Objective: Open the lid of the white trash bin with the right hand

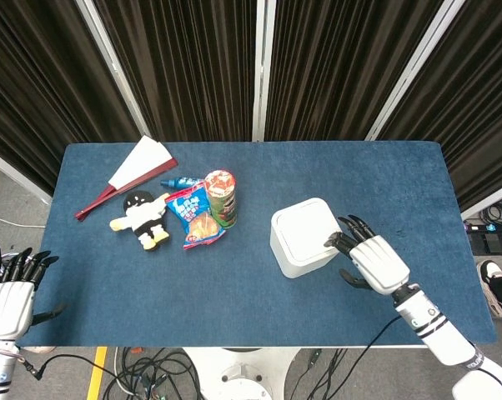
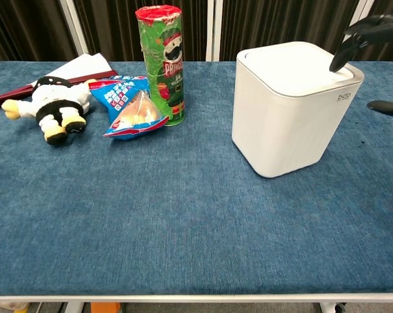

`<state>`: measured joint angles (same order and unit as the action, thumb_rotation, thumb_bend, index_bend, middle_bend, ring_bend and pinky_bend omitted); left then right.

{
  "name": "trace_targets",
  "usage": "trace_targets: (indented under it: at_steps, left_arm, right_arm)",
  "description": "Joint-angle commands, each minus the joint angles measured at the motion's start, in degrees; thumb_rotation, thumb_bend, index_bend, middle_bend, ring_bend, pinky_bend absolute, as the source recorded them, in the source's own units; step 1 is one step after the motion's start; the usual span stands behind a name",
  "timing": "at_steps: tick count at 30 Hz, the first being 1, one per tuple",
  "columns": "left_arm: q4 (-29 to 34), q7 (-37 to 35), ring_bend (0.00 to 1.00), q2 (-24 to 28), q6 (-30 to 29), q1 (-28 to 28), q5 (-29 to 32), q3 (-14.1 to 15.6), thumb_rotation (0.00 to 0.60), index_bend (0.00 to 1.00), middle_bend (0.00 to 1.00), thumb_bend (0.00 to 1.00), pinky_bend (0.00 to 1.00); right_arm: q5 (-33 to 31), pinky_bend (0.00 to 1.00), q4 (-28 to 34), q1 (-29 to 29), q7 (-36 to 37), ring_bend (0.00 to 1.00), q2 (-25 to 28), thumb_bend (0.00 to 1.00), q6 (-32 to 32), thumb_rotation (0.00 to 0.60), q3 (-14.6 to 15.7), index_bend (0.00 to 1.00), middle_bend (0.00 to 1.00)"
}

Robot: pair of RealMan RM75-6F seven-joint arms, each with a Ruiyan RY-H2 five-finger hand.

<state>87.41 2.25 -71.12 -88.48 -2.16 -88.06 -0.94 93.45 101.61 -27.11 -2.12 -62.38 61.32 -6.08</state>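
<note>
The white trash bin (image 1: 307, 237) (image 2: 292, 107) stands on the blue table, right of centre, its flat lid (image 1: 309, 231) down. My right hand (image 1: 370, 261) (image 2: 373, 32) hovers at the bin's right side, fingers spread, fingertips (image 1: 335, 240) at the lid's right edge. In the chest view a dark fingertip (image 2: 337, 60) is right at the lid's rim; contact is unclear. My left hand (image 1: 11, 296) hangs off the table's near left corner, fingers apart, holding nothing.
Left of the bin stand a green Pringles can (image 1: 221, 197) (image 2: 160, 63), a blue snack bag (image 1: 198, 217), a plush toy (image 1: 143, 218) and a folded fan (image 1: 130, 173). The table's blue cloth (image 1: 234, 308) is bare along the near side.
</note>
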Motion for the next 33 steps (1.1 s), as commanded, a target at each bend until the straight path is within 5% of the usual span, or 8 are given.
trace_targets:
  at_steps: [1, 8, 13, 21, 33]
  left_arm:
    - [-0.38, -0.36, 0.02, -0.26, 0.05, 0.02, -0.02, 0.07, 0.600, 0.19, 0.13, 0.00, 0.10]
    - [-1.14, -1.24, 0.02, -0.48, -0.20, 0.37, -0.15, 0.37, 0.600, 0.19, 0.13, 0.00, 0.10]
    - [-1.34, -1.53, 0.02, -0.46, -0.82, 0.67, -0.31, 0.35, 0.600, 0.19, 0.13, 0.00, 0.10]
    - [-1.06, -1.43, 0.02, -0.30, -1.20, 0.70, -0.71, 0.27, 0.600, 0.19, 0.13, 0.00, 0.10]
    - [0.04, -0.60, 0.02, 0.20, -1.00, 0.68, -0.81, 0.36, 0.600, 0.19, 0.13, 0.00, 0.10]
  right_arm:
    - [-1.30, 0.00, -0.12, -0.96, -1.45, 0.00, -1.18, 0.26, -2.12, 0.600, 0.92, 0.30, 0.28]
    - [-2.80, 0.00, -0.20, -1.66, -3.18, 0.00, -2.58, 0.26, -3.50, 0.600, 1.95, 0.30, 0.28]
    - [-1.41, 0.00, -0.43, -0.20, -2.62, 0.00, -2.63, 0.26, 2.98, 0.600, 0.50, 0.29, 0.25]
    - [-2.20, 0.00, -0.45, 3.27, -0.42, 0.00, -0.49, 0.26, 11.89, 0.600, -1.54, 0.07, 0.13]
    - [-2.74, 0.00, -4.59, 13.02, 2.30, 0.00, -0.11, 0.26, 19.74, 0.600, 4.85, 0.02, 0.09]
